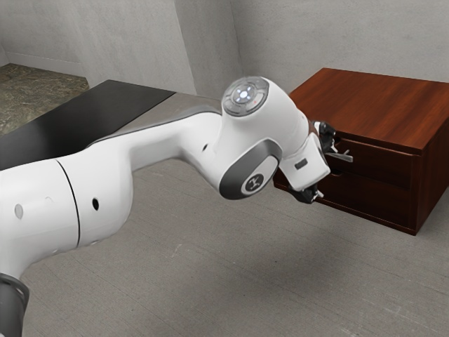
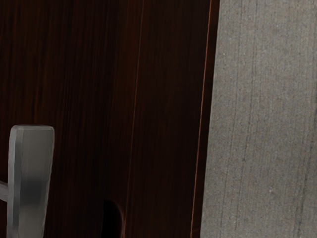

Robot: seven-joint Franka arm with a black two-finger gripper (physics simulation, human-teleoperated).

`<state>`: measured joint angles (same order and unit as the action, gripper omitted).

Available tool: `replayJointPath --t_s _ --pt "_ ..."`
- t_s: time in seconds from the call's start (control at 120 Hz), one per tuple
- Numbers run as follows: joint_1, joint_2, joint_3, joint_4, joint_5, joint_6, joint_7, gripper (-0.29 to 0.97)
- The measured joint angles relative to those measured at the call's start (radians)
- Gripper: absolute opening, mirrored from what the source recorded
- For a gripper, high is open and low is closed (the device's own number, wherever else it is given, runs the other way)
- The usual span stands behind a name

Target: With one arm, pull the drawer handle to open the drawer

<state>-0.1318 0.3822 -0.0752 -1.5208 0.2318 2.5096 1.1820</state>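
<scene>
a dark red-brown wooden cabinet is seen standing on the grey floor at the exterior view's right. two drawer fronts are set in its face, one above the other. the upper drawer carries a grey drawer handle near its end toward the exterior view's left. the drawer's inside is hidden, and whether the drawer is pulled out at all cannot be told. the lower front is seen beneath it.

the white arm is brought in from the exterior view's left, low over the floor, and is stretched toward the cabinet. its wrist is bent so that the hand is pointed at the upper drawer front. a black bench is seen behind the arm.

the gripper is placed right at the handle, but its tips are covered by the hand's own body, so open or closed cannot be told, nor whether the handle is touched.

in the wrist view the dark wood face of the cabinet is seen close up. the grey handle is shown as a flat bar standing just off the wood. the cabinet's edge is met by grey floor beside it.
</scene>
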Motion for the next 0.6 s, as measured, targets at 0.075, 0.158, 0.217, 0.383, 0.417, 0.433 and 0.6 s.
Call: replayJointPath --t_s 0.075,0.158,0.217,0.383,0.417,0.433,0.6 --pt "0.000 -0.005 0.000 -0.010 0.000 0.000 0.000 0.68" --pt "0.000 -0.011 0.000 -0.019 0.000 -0.001 0.000 0.68" --pt "0.000 -0.019 0.000 -0.029 0.001 -0.001 0.001 0.68" --pt "0.000 -0.059 0.000 -0.079 0.002 -0.001 0.001 0.66" --pt "0.000 -0.070 0.000 -0.094 0.002 -0.001 0.001 0.67" --pt "0.000 -0.075 0.000 -0.100 0.002 -0.001 0.001 0.66" --pt "-0.001 -0.129 0.000 -0.172 0.002 -0.001 0.000 0.68"
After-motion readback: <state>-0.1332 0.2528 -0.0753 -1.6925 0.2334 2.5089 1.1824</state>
